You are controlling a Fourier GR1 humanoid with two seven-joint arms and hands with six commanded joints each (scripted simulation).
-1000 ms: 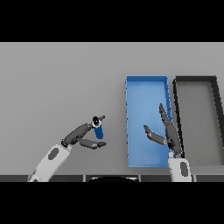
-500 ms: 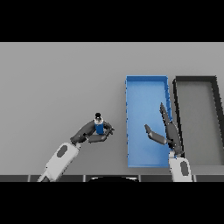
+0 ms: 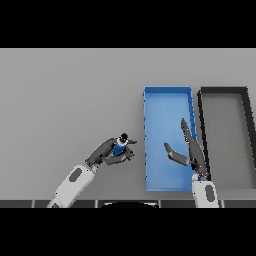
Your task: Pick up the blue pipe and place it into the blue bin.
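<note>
Left of the blue bin (image 3: 167, 100), near its lower half: blue pipe (image 3: 119, 147), apparently upright, clasped in the curled fingers of the left hand (image 3: 107, 152). Right hand (image 3: 189, 150): fingers straight, empty, over the bin.

blue pipe (image 3: 119, 147) held upright just left of blue bin (image 3: 167, 94)

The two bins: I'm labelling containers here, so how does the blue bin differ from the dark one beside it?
The blue bin is bright blue inside and out; the black bin has a dark rim and a grey floor. The blue bin sits nearer the left hand holding the blue pipe; the black bin lies at the far right. The right hand hovers open over the blue bin. Both are rectangular, open-topped and hold nothing.
</note>
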